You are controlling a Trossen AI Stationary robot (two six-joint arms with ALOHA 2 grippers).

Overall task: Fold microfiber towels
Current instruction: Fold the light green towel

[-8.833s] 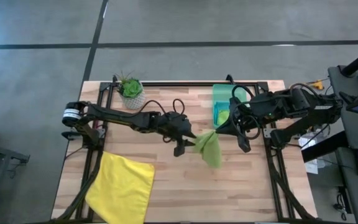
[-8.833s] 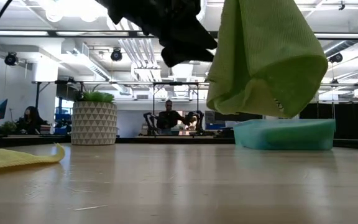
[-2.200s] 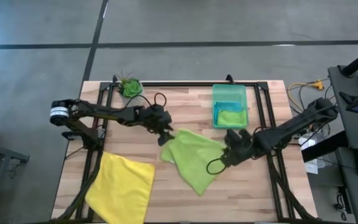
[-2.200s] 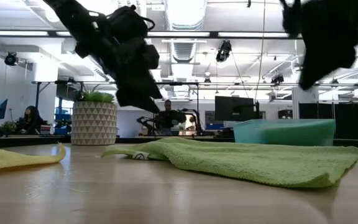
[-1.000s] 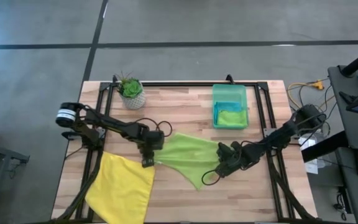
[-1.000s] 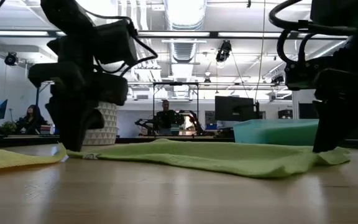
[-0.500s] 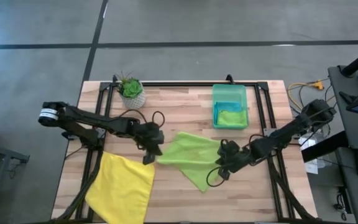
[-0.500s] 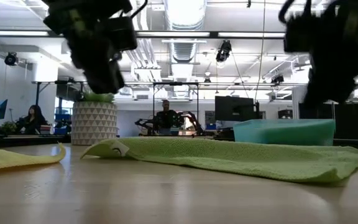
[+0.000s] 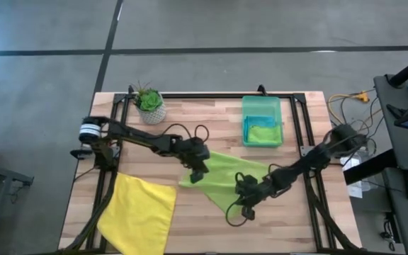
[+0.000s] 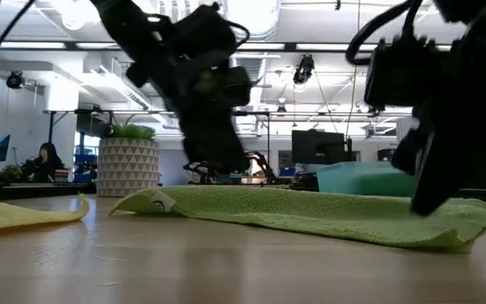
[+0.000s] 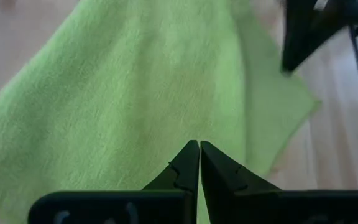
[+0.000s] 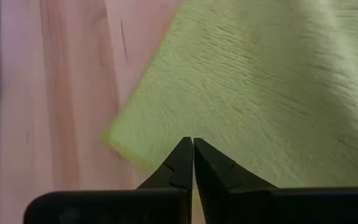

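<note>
2 pinched claws, front-left yellow towel (image 9: 139, 214)

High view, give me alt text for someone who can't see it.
Two dark arms meet over a lime towel spread flat mid-table, the left gripper shut at its left edge, the right gripper shut near its front corner. A yellow towel lies front left; a plant and green bin sit behind.

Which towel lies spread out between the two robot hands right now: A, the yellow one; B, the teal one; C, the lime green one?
C: the lime green towel lies flat mid-table between the left hand and the right hand, while the yellow towel sits off at the table's near left corner.
</note>
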